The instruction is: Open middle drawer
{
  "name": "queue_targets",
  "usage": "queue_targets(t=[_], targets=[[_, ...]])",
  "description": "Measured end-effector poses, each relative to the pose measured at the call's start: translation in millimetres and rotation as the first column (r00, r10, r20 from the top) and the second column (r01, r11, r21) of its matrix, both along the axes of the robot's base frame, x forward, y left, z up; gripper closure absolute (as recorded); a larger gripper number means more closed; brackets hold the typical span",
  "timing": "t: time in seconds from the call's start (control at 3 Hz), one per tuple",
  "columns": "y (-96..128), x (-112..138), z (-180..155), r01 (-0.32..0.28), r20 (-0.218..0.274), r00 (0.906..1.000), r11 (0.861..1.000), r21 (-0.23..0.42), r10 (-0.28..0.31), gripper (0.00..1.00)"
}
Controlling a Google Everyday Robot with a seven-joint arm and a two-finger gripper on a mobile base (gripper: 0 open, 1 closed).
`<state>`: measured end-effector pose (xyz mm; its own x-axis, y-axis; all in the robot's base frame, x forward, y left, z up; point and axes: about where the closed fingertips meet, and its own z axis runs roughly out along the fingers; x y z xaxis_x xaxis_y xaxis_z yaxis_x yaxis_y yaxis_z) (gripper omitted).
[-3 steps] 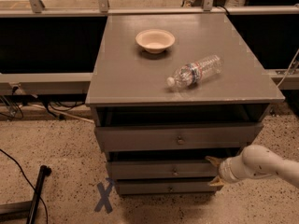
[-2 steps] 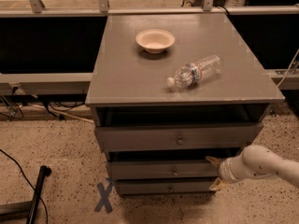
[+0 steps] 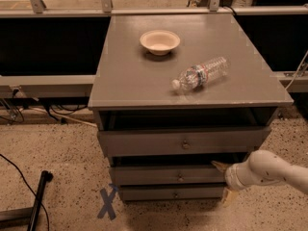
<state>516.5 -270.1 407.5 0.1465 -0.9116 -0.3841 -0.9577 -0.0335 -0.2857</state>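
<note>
The grey cabinet [image 3: 144, 88] has three drawers stacked in its front. The middle drawer [image 3: 159, 175] is a shallow grey front with a small round metal knob [image 3: 180, 178] at its centre. My gripper [image 3: 224, 181] is at the right end of this drawer, well to the right of the knob, on a white arm [image 3: 269, 170] that comes in from the right edge. It is open: one fingertip [image 3: 219, 166] is at the drawer front's top edge and the other is below it. It holds nothing.
The top drawer [image 3: 185, 141] stands out a little, with a dark gap above it. The bottom drawer [image 3: 173, 194] is lowest. A beige bowl [image 3: 160, 41] and a lying plastic water bottle [image 3: 201, 74] are on the cabinet top. A blue X [image 3: 108, 201] marks the floor.
</note>
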Motion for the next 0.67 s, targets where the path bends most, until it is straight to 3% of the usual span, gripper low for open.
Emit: queue_targets(t=[0.33,0.67], targets=[[1.4,2.4,3.0,-0.007,0.003,1.0,1.0,0.01,0.007,0.0],[0.3,9.8,13.8,-0.008,0.038,0.9993,1.0,-0.001,0.008,0.0]])
